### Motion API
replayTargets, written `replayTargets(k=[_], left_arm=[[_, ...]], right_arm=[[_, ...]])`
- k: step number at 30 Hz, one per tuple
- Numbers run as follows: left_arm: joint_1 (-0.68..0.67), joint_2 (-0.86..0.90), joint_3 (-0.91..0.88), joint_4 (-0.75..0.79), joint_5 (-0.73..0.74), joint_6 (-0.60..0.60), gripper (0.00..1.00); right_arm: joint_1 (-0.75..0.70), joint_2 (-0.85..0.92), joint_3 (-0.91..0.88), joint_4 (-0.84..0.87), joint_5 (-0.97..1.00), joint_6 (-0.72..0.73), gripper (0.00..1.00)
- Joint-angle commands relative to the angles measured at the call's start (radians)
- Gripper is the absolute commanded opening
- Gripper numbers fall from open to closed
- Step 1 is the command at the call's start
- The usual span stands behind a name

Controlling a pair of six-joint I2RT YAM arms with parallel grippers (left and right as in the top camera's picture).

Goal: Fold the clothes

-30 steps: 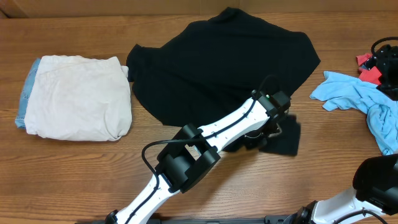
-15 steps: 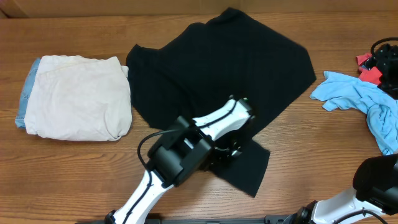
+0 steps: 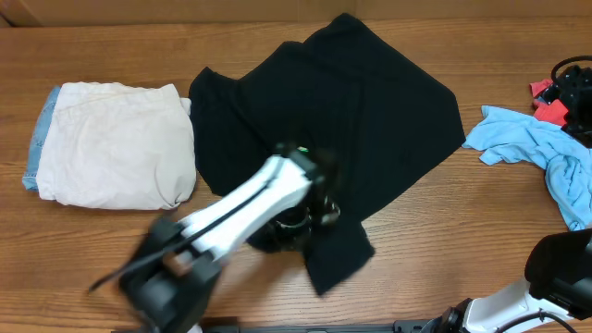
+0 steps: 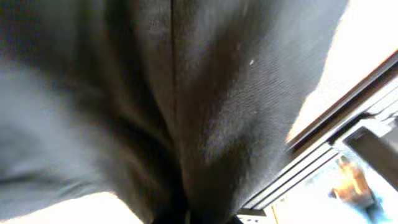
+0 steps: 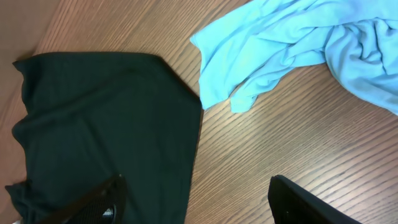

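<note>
- The black shirt lies spread at the middle of the table. Most of it lies beyond the left gripper, and a narrow flap trails to the near side of the jaws.
- The left arm is blurred in the overhead view and the jaws cannot be made out. In the left wrist view the lens is filled by dark cloth. A pinch on the shirt is suggested, and the jaws are almost shut.
- The right gripper is held spread wide with nothing between its fingers. A corner of the shirt lies ahead and to the left of its jaws, and a blue cloth lies ahead and to the right.
- The shirt's long axis is judged to run away from the left jaws towards the far right.
- The left arm is much the nearer, being over the shirt itself, so the fold is judged to be its work.
- A folded white pile lies well to the left of the left jaws, apart from the shirt.
</note>
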Motion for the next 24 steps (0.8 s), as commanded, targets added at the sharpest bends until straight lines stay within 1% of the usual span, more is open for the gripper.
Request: replayTargets(k=[1, 2, 3, 5, 6, 8, 10, 11, 12, 13, 14, 16, 17, 19, 20, 24], left_arm=[[0.077, -0.198, 0.003, 0.008, -0.075, -0.029, 0.36], [0.097, -0.227, 0.003, 0.01, -0.088, -0.039, 0.49], [0.118, -0.252, 0.003, 0.012, -0.09, -0.042, 0.57], [0.168, -0.297, 0.003, 0.019, -0.089, -0.043, 0.61], [0.188, -0.311, 0.003, 0.021, -0.09, -0.045, 0.65], [0.232, -0.333, 0.003, 0.028, -0.08, -0.046, 0.69], [0.266, -0.343, 0.003, 0.039, -0.067, -0.046, 0.72], [0.281, -0.344, 0.003, 0.044, -0.051, -0.045, 0.73], [0.29, -0.344, 0.003, 0.048, -0.043, -0.045, 0.73], [0.3, -0.344, 0.003, 0.054, -0.039, -0.045, 0.72], [0.3, -0.344, 0.005, 0.056, -0.038, -0.045, 0.71], [0.3, -0.344, 0.01, 0.057, -0.035, -0.045, 0.7], [0.3, -0.344, 0.018, 0.056, -0.035, -0.045, 0.7], [0.3, -0.344, 0.032, 0.055, -0.023, -0.047, 0.69], [0.3, -0.344, 0.046, 0.056, -0.022, -0.057, 0.7], [0.3, -0.344, 0.077, 0.063, -0.022, -0.057, 0.7]], right_arm=[[0.0, -0.023, 0.01, 0.005, -0.02, -0.006, 0.77], [0.001, -0.023, 0.008, 0.008, -0.035, -0.006, 0.79], [0.005, -0.023, 0.002, 0.018, -0.064, -0.006, 0.8], [0.023, -0.023, -0.028, 0.053, -0.107, -0.006, 0.8], [0.037, -0.023, -0.055, 0.077, -0.106, -0.006, 0.81], [0.063, -0.023, -0.117, 0.129, -0.106, -0.003, 0.82], [0.093, -0.023, -0.2, 0.204, -0.106, -0.002, 0.84], [0.111, -0.023, -0.268, 0.274, -0.103, 0.005, 0.84], [0.117, -0.023, -0.296, 0.306, -0.098, 0.016, 0.84], [0.135, -0.023, -0.403, 0.444, -0.04, 0.085, 0.77], [0.139, -0.023, -0.463, 0.527, 0.006, 0.132, 0.72], [0.138, -0.023, -0.552, 0.649, 0.034, 0.168, 0.71], [0.137, -0.019, -0.637, 0.758, 0.032, 0.191, 0.67], [0.135, -0.006, -0.693, 0.822, 0.02, 0.209, 0.66], [0.136, 0.018, -0.733, 0.884, -0.026, 0.208, 0.65], [0.157, 0.093, -0.754, 0.954, -0.085, 0.204, 0.65]])
